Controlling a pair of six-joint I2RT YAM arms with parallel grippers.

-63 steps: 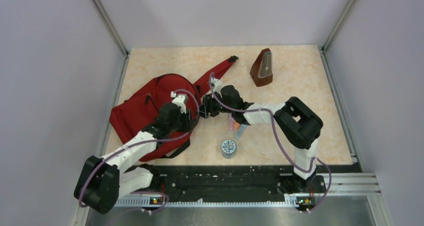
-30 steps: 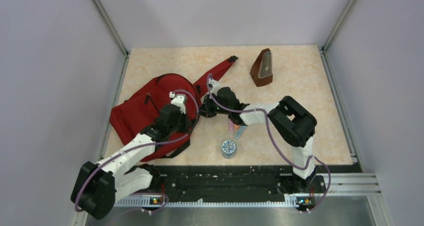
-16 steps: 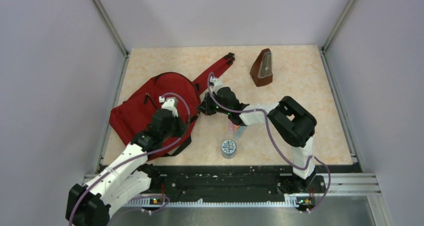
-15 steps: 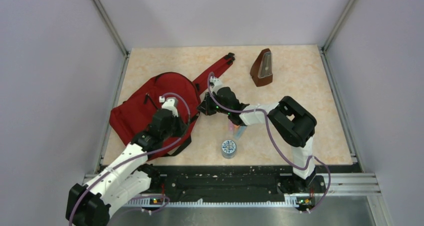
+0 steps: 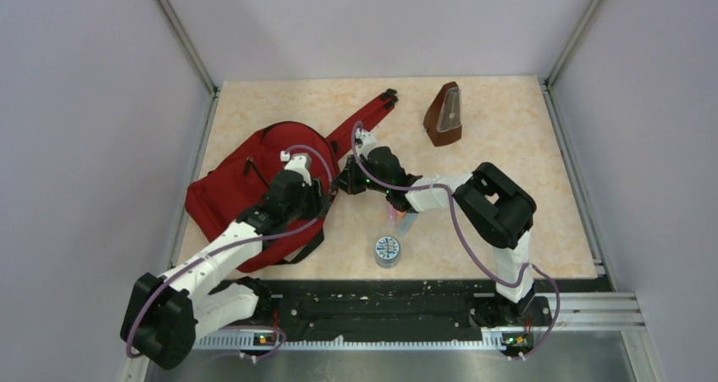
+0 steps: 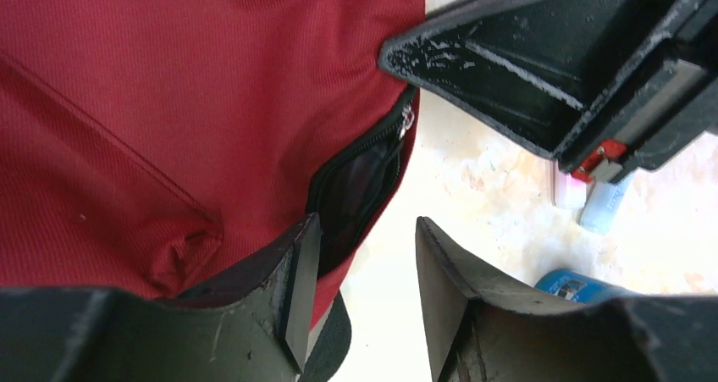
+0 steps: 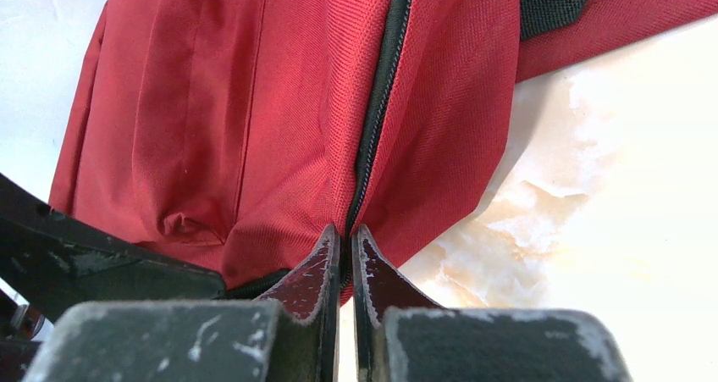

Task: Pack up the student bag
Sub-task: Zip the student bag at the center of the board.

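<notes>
**Fig. — student bag (image 5: pixel 245 187) held for opening, nothing packed yet.**
Bag lies flat on the surface (image 5: pixel 525 145), left of centre, w/ both arms at its right edge. R gripper (image 7: pixel 345 234): fingers closed, pinching the zipper (image 7: pixel 377 119) end, prob. to keep the fabric taut. L gripper (image 6: pixel 364 225): fingers apart, holding nothing, poised over the part-open pocket mouth (image 6: pixel 356 187) — likely to widen it. Blue tin (image 5: pixel 387 251) and brown wedge (image 5: pixel 444 115) lie outside the bag.

Left fingers (image 6: pixel 301 280) newly apart, forward again at the student bag's (image 5: pixel 237 187) right edge.
</notes>
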